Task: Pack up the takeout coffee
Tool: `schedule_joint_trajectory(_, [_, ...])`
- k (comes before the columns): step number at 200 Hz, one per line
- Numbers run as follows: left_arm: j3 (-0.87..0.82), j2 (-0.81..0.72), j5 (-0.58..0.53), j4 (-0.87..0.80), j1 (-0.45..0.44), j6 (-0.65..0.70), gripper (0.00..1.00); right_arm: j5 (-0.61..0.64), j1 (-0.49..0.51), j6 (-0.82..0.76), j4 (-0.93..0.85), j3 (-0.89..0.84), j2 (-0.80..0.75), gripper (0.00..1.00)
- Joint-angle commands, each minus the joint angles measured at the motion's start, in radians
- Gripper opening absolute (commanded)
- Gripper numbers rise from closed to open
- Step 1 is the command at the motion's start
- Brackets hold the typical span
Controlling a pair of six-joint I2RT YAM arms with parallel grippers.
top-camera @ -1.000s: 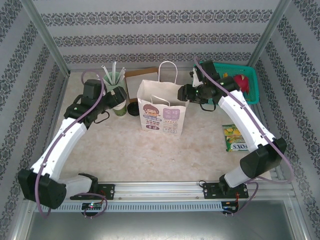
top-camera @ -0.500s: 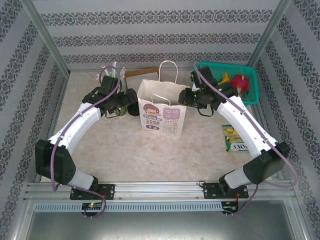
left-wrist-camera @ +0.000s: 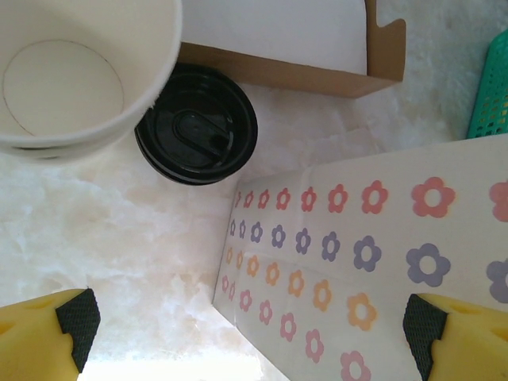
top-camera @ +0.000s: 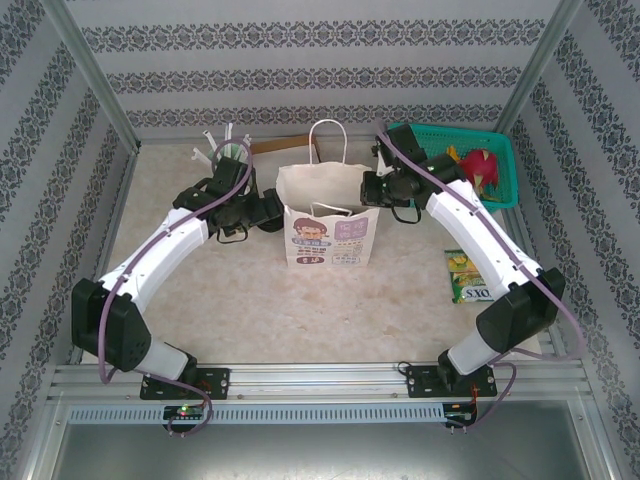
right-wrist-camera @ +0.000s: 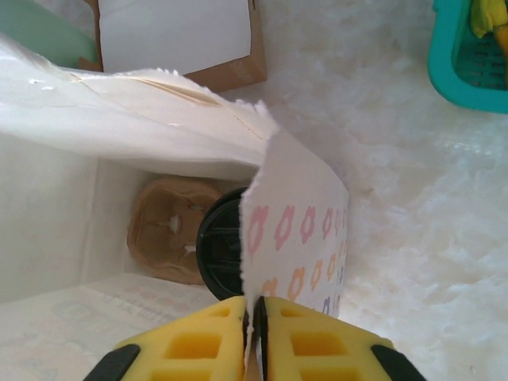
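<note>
1. The right claw (right-wrist-camera: pixel 254 317) was pinched shut on the top edge of the paper bag (right-wrist-camera: pixel 298 230), at its flower-printed side wall. It seemed to be holding the mouth spread.
2. The left claw (left-wrist-camera: pixel 248 329) stood with its jaws wide apart and nothing between the pads. It hovered over the counter (top-camera: pixel 250 290) just beside the bag's other flowered side (aimed toward the coffee, by my reading).
3. The takeout coffee (left-wrist-camera: pixel 196 123) stood upright on the counter with its black lid on, outside the bag and near that flowered side. It was close against a lidless cream cup (left-wrist-camera: pixel 71 71) and in front of a shallow cardboard tray (left-wrist-camera: pixel 278 40). Neither claw touched it.
4. Down in the bag, the right wrist view showed a brown moulded shape (right-wrist-camera: pixel 167 230) on the bottom. A dark round form sat beside it, and I could not tell what either was.
5. Judged from this, the preparation was done, since the bag stood open and steadied. The packing itself was already begun.
6. What remained was to close the left claw around the cup, lift it over the bag's rim, lower it inside without tipping, and let go. The bag's edge would have to be released afterwards.
7. Farther out, a straw holder (top-camera: pixel 225 150), a teal basket (top-camera: pixel 500 150) and a snack packet (top-camera: pixel 465 275) lay well apart from the bag and seemed to play no part in this step.
</note>
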Motion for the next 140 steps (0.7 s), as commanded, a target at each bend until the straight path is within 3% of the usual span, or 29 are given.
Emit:
schedule_joint_trajectory(1, [-0.022, -0.065, -0.038, -0.035, -0.011, -0.005, 1.0, -0.062, -0.005, -0.047, -0.011, 0.038, 0.02, 0.13])
schedule_joint_trajectory(73, [-0.1, -0.152, -0.116, -0.023, 0.022, -0.068, 1.0, -0.128, 0.028, 0.054, 0.037, 0.039, 0.036, 0.14])
schedule_joint_trajectory(140, [-0.093, -0.275, -0.19, -0.051, 0.132, -0.004, 1.0, -0.152, 0.067, 0.068, 0.068, 0.08, 0.08, 0.17])
